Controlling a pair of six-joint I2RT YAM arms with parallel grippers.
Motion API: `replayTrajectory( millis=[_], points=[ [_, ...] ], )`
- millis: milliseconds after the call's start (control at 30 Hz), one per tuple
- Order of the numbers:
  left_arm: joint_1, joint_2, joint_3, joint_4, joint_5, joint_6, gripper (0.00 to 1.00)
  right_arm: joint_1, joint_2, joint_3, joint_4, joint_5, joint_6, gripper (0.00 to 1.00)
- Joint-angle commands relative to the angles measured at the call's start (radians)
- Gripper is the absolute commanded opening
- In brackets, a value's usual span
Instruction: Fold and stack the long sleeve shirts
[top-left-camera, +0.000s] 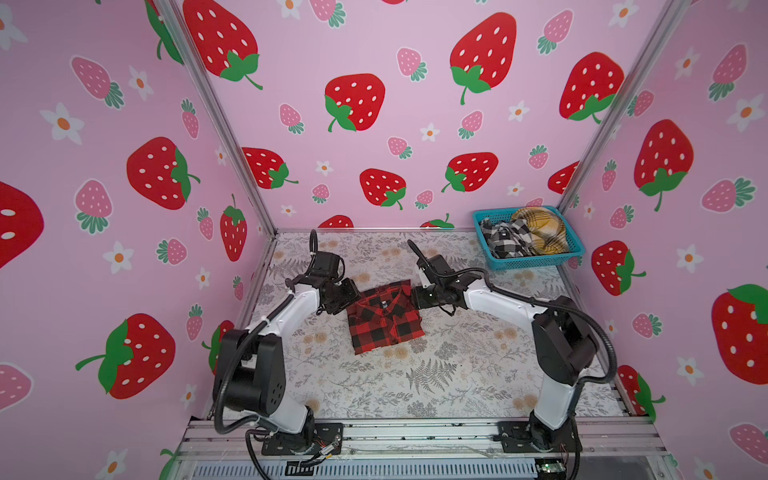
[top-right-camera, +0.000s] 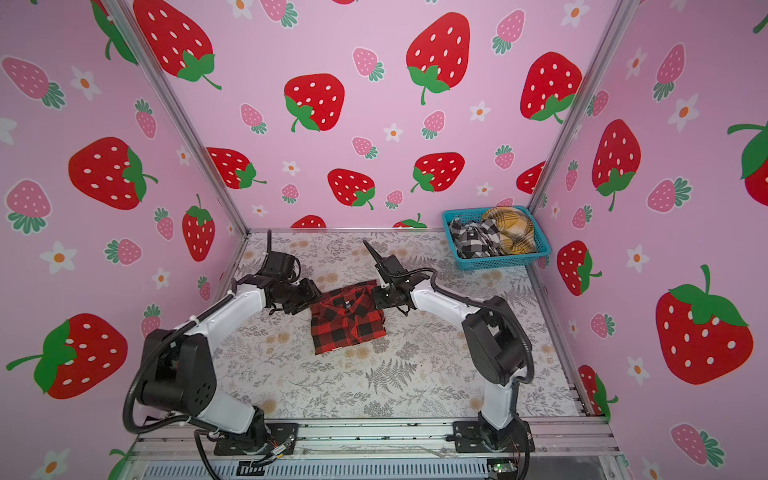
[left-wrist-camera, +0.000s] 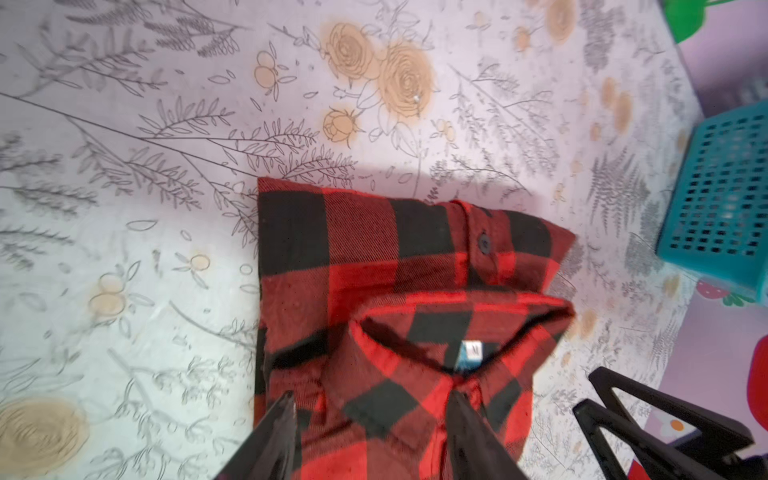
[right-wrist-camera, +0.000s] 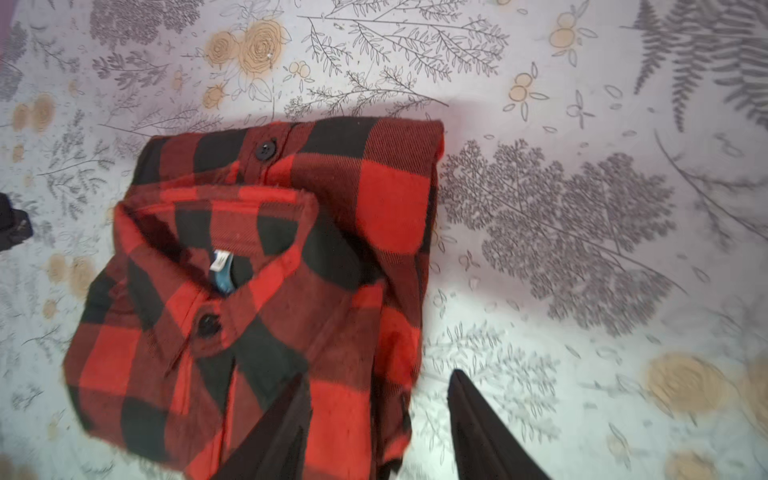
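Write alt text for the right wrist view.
A folded red-and-black check shirt lies on the floral table cover, collar and neck label showing. The right gripper is open, one finger over the shirt's edge.

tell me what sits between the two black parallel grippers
The collar end of the folded red-and-black check shirt lies between the left gripper and the right gripper, as both top views show.

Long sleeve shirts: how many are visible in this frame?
3. The red-and-black shirt lies folded on the table; the black-and-white shirt and the mustard-yellow shirt sit crumpled side by side in the teal basket at the far right corner. Others may be hidden beneath them.
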Motion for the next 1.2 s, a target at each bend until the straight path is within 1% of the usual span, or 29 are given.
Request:
replayTrajectory(
  millis=[0,133,233,367,467,567,700,733,833,867,900,1000,1100,1167],
  points=[
    [-0.053,-0.076,-0.081,-0.082,-0.006,-0.039,0.52,0.010,-0.102,-0.089,0.034,-0.013,0.017,0.49],
    [-0.130,-0.108,-0.176,0.013,0.069,-0.097,0.31,0.027,-0.143,-0.158,0.102,-0.092,0.057,0.38],
    [-0.176,-0.056,-0.193,0.097,0.113,-0.124,0.19,0.035,-0.115,-0.183,0.157,-0.156,0.089,0.33],
    [-0.188,0.074,-0.166,0.170,0.154,-0.142,0.13,0.048,-0.036,-0.187,0.196,-0.204,0.101,0.34],
    [-0.187,0.158,-0.107,0.152,0.129,-0.121,0.11,0.049,0.025,-0.171,0.220,-0.223,0.098,0.34],
    [-0.181,0.216,-0.062,0.135,0.101,-0.109,0.11,0.048,0.089,-0.131,0.189,-0.208,0.083,0.30],
    [-0.172,0.284,0.003,0.096,0.076,-0.077,0.11,0.048,0.111,-0.121,0.177,-0.205,0.075,0.31],
    [-0.168,0.292,0.013,0.081,0.070,-0.068,0.10,0.048,0.103,-0.116,0.163,-0.193,0.069,0.34],
    [-0.151,0.267,0.016,0.048,0.064,-0.066,0.12,0.034,0.039,-0.121,0.129,-0.124,0.051,0.54],
    [-0.148,0.241,0.009,0.035,0.055,-0.068,0.16,0.020,0.017,-0.129,0.130,-0.124,0.053,0.59],
    [-0.144,0.208,0.004,0.015,0.038,-0.065,0.22,0.005,-0.001,-0.139,0.133,-0.135,0.052,0.62],
    [-0.118,0.117,-0.030,-0.029,-0.018,-0.060,0.36,-0.018,-0.015,-0.154,0.145,-0.156,0.044,0.67],
    [-0.060,0.065,-0.093,-0.022,0.003,-0.066,0.42,-0.026,0.021,-0.149,0.149,-0.182,0.038,0.68],
    [-0.024,0.061,-0.134,-0.003,0.029,-0.070,0.45,-0.028,0.041,-0.148,0.165,-0.202,0.042,0.68]
  ],
)
